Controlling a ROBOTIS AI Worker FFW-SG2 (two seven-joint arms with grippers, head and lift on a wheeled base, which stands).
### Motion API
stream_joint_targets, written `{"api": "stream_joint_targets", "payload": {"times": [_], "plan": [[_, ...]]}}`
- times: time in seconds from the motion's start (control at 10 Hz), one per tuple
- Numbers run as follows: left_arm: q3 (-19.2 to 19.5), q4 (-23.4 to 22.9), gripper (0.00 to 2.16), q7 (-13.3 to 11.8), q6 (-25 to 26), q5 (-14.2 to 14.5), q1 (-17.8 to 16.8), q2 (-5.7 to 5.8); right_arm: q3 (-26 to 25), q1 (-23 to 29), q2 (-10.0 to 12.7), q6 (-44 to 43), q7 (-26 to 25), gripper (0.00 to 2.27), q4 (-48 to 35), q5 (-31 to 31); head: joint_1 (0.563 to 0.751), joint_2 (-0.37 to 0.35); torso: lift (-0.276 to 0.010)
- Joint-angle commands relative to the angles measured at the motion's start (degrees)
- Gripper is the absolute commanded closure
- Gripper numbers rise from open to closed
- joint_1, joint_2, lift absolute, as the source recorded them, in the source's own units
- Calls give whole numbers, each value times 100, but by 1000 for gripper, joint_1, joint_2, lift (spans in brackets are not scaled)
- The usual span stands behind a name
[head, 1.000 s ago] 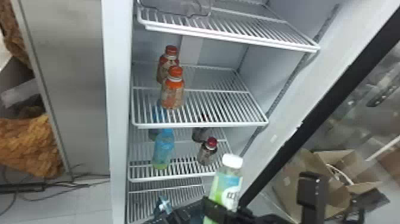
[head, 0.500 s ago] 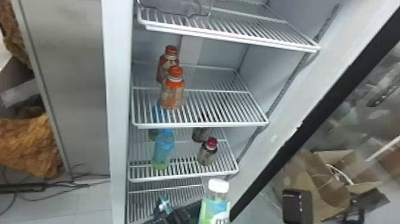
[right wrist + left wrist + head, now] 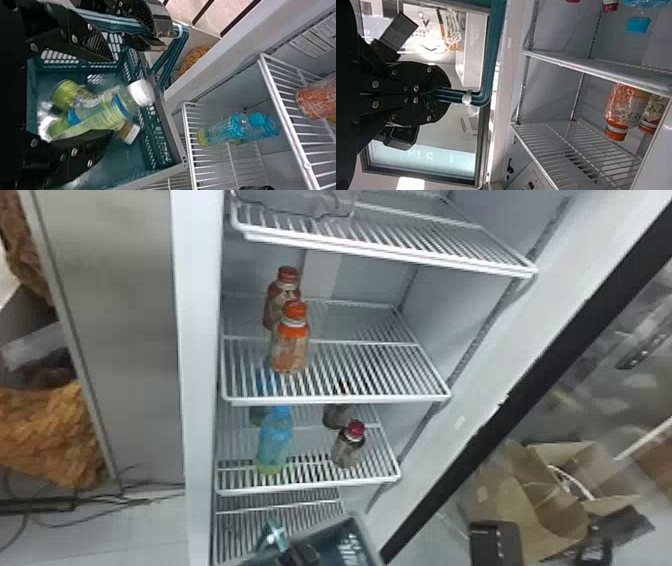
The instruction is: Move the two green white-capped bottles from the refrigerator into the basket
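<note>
Fridge (image 3: 202, 340) is standing open, basket (image 3: 362, 530) just before it.
Left gripper (image 3: 304, 554) is pinching the handle (image 3: 495, 45); right gripper (image 3: 113, 97) is holding its jaws spread over the basket. Between them, white-capped bottle (image 3: 109, 113) is slanting; resting in the basket. Green bottle (image 3: 65, 95) is lying in the basket, cap unclear. Orange bottles (image 3: 290, 350) and blue bottles (image 3: 275, 440) are standing on shelves.

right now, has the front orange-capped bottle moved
No, judged by its wire shelf, the bottle stands at the same spot in the head view.
</note>
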Motion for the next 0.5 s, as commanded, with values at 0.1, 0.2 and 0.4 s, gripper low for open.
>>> {"api": "stream_joint_targets", "payload": {"times": [0.1,0.2,0.4], "plan": [[-5,-2,1214,-6,13,-9,-11,-1,-18,1,8,-42,-5,102,0,5,695,-350,-4],[-5,12,1214,-6,13,2,-11,-1,-18,1,8,-70,-5,102,0,16,695,-350,-4],[-16,12,1214,-6,13,2,-25,-1,-30,43,-1,-140,-40,102,-56,119,695,-350,-4]]}}
